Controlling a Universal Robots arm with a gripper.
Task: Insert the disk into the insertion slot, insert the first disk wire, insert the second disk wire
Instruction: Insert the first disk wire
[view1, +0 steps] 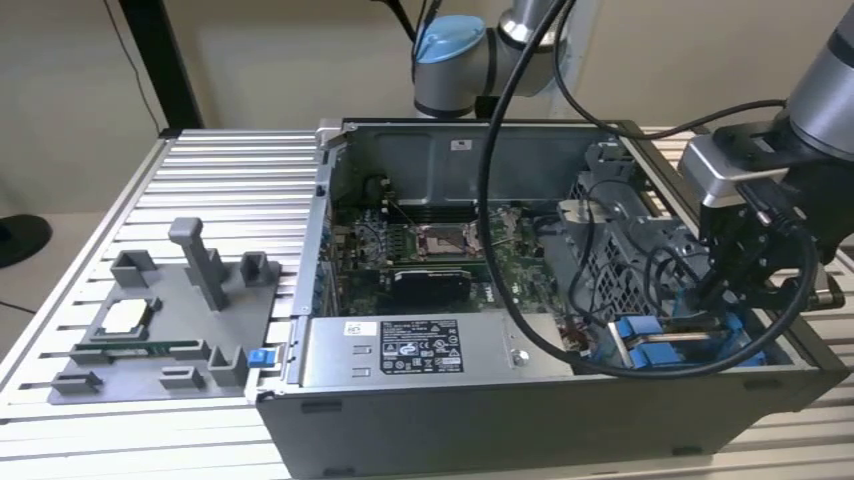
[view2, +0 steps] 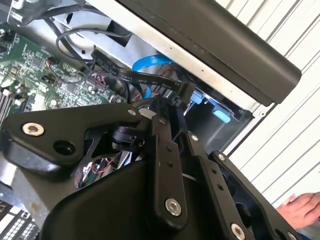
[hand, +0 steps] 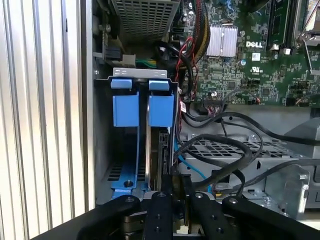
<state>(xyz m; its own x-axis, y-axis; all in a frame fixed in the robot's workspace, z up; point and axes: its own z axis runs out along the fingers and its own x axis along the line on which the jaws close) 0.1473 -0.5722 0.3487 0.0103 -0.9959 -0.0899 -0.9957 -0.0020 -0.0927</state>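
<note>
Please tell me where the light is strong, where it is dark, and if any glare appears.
Exterior view: even light, the aluminium table bright, the inside of the computer case dimmer. Second wrist view: the same table looks nearly washed out, and the gripper is a dark mass. First wrist view: the blue plastic frames are well lit, the space beneath them dim.

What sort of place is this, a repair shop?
More likely a robotics lab or test bench: a robot arm reaches into an open computer case on a slatted metal table, beside a grey holder of parts.

Open computer case (view1: 534, 425), gripper (view1: 731, 295) over insertion slot (view1: 663, 347)
</note>
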